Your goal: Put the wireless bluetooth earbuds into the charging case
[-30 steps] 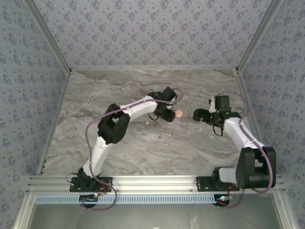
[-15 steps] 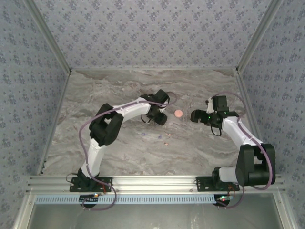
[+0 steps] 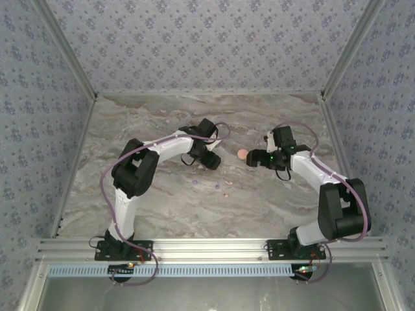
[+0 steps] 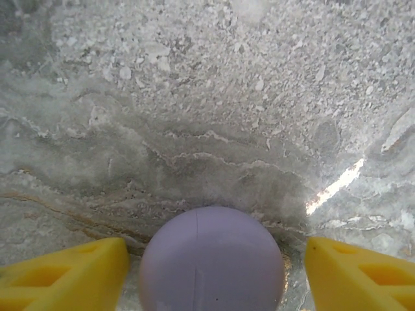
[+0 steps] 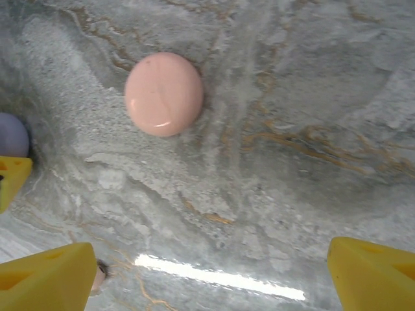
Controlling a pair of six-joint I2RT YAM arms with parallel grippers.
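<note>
At the left of the top view, the left gripper (image 3: 210,159) is down on the grey marble-patterned worktop (image 3: 130,123), just left of frame centre. In its wrist view the yellow fingers (image 4: 61,275) stand apart at the bottom corners. The lilac round coin-like case (image 4: 211,262) sits between them with a sliver of worktop showing on each side. We judge this gripper to be open around the case, not clamping it. A thin seam runs down the case's top, and we read the case as shut.

Further right, below the centre of the top view, the tiny lilac and salmon-pink pellet-like earbuds (image 3: 225,194) lie loose on the worktop, well apart from either case.

Right of centre sits the salmon-pink round coin-like case (image 3: 242,154), smooth-topped and, as far as we can tell, also shut. The right gripper (image 3: 253,159) is just beside it on the right. Its wrist view shows its fingers wide apart and empty, with the pink case in the upper left.

We judge the task barely begun: no earbud is in a case, and the cases have yet to be opened.

We can read no brand, label or writing anywhere.
</note>
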